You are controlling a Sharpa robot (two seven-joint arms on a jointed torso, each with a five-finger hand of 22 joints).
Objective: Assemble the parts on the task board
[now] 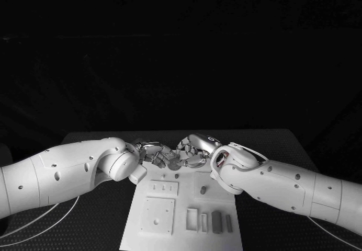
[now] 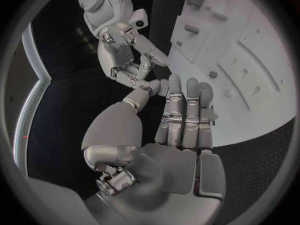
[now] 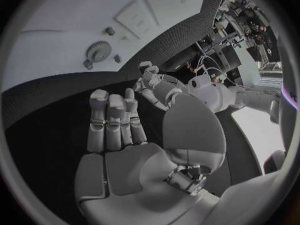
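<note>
head view has the silver left hand (image 1: 155,155) and silver right hand (image 1: 198,149) fingertip to fingertip over the far edge of the white rectangular task board (image 1: 183,212), left wrist view has its fingers (image 2: 185,116) straight and together holding nothing, right wrist view likewise (image 3: 112,120), a small grey toothed gear (image 3: 98,50) lying on the board.

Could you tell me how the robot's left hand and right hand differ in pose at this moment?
The left hand comes in from the picture's left in the head view, the right hand from its right. In the head view the right hand sits slightly farther from the robot than the left hand. Both hover over the far end of the task board, fingertips close together, and neither holds a part.
</note>
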